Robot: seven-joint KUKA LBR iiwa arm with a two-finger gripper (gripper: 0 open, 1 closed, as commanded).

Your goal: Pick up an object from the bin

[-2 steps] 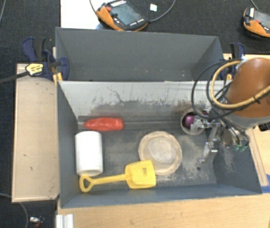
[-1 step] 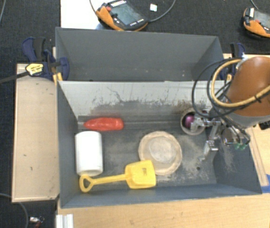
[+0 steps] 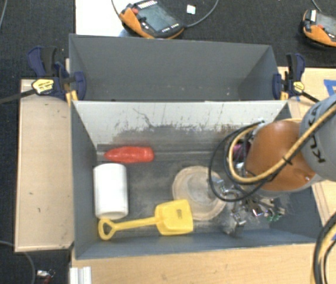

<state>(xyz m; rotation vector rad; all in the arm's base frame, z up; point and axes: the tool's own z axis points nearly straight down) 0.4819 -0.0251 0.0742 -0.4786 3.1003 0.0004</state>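
My gripper (image 3: 234, 216) is low in the bin's front right part, just right of a clear round plastic lid (image 3: 194, 193) that lies flat on the floor. The gripper's metal body overlaps the lid's right edge. A yellow toy shovel (image 3: 156, 220) lies along the front wall with its blade touching the lid's front left rim and its handle pointing left.
A white cylinder (image 3: 110, 189) lies on its side near the left wall, with a red elongated object (image 3: 129, 154) lying behind it at the foot of the back wall. The arm with its orange cover and looped cables fills the right side of the bin.
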